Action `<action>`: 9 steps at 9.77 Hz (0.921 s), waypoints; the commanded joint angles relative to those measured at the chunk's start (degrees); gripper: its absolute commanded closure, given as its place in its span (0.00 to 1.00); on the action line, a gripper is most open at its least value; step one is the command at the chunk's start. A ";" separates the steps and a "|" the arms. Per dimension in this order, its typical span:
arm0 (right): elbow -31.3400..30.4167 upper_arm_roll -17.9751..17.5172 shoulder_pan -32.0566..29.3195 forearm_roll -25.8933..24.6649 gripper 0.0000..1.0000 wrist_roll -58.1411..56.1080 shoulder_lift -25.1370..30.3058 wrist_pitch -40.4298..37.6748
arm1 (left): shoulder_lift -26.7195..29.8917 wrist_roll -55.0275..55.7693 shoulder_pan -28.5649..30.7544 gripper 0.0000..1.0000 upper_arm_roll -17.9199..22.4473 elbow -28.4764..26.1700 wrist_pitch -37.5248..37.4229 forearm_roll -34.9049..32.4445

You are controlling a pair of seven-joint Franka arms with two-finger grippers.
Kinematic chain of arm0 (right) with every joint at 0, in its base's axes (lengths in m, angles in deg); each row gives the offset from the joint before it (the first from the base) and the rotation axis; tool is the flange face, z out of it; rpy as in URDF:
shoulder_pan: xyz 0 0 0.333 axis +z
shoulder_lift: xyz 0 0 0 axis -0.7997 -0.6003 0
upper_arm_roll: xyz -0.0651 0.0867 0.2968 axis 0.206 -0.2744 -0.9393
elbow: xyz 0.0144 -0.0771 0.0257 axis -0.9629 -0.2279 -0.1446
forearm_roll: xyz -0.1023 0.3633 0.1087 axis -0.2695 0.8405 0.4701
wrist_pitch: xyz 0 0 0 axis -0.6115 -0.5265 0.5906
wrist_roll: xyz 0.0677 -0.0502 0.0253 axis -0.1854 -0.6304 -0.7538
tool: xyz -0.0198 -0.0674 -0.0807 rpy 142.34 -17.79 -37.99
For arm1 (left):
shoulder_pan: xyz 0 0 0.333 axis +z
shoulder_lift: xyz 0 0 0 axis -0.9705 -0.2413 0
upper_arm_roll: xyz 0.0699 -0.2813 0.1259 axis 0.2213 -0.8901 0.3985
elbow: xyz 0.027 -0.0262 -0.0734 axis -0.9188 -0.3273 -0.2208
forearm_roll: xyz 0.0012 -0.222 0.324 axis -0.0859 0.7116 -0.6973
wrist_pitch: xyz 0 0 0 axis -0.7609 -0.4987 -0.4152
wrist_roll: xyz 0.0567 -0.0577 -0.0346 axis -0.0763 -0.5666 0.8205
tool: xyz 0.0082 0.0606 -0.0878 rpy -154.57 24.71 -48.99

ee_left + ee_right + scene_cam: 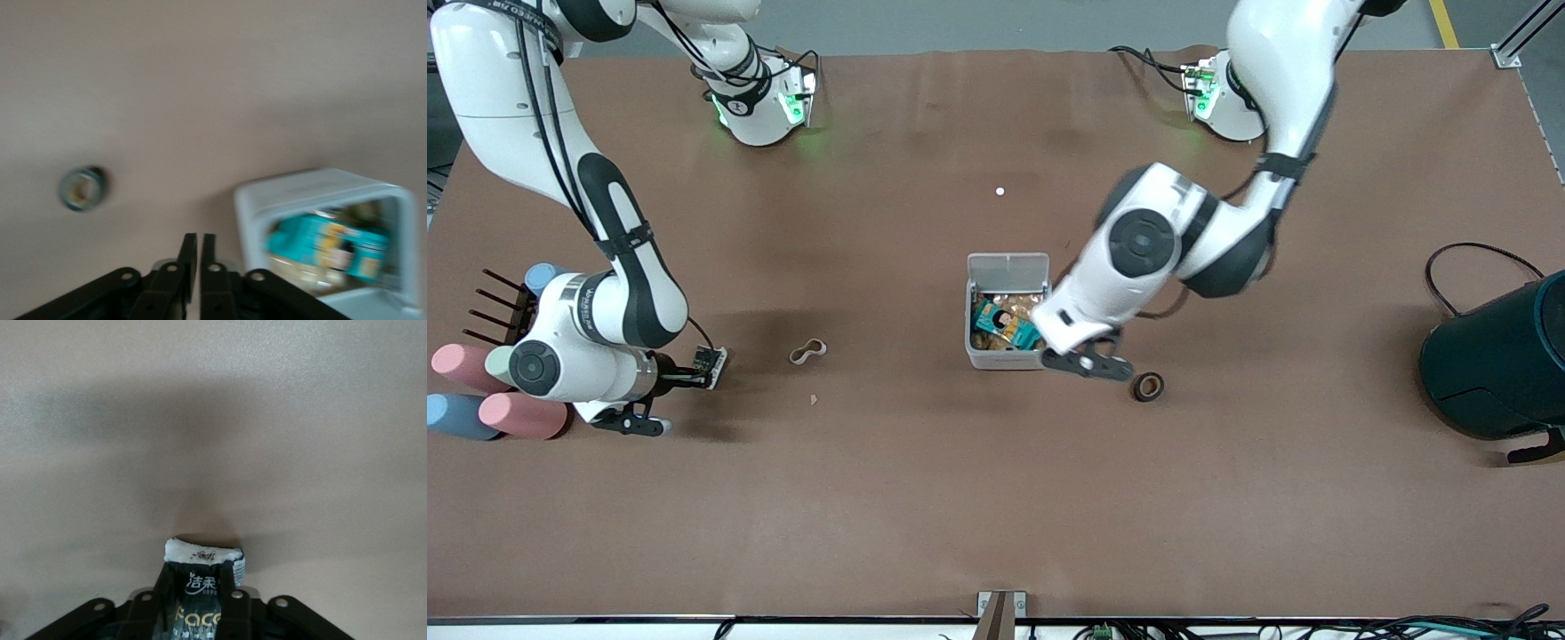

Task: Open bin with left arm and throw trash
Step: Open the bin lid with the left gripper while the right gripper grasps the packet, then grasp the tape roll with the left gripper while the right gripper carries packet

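I see the bin (1007,356) mid-table with its lid (1008,267) swung up and standing at the rim's 12 o'clock edge; a teal packet (1005,324) and other litter lie inside. My left gripper (1089,363) is raised high at the bin's corner toward the left arm's end of the table, about 4 o'clock from the bin's middle. In the left wrist view its fingers (189,257) are pressed almost together with nothing between them, and the bin (280,200) is just beside them. The tape ring (1148,387) lies on the table (996,498) near that gripper, at its 4 o'clock. The beige loop (807,351) lies at 9 o'clock from the bin, well apart from it. My right gripper (633,422) is low at the right arm's end of the table, at the loop's 8 o'clock. It pinches the dark wrapper (200,587), whose white crimped edge sticks out past the fingertips.
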 commanded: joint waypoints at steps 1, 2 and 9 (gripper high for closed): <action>-0.04 -0.54 -0.23 -0.45 1.00 0.72 0.13 -0.18 | -3.42 -9.48 4.51 0.02 -0.31 -0.61 0.66 -4.18; 0.66 -0.63 0.03 -0.36 1.00 1.68 0.91 -0.27 | -5.44 -10.04 4.96 0.00 -0.31 -0.61 1.45 -7.86; 22.62 -7.91 9.95 7.45 1.00 21.00 4.61 -23.47 | -9.32 -9.26 7.87 0.00 -0.05 -11.85 18.75 -9.65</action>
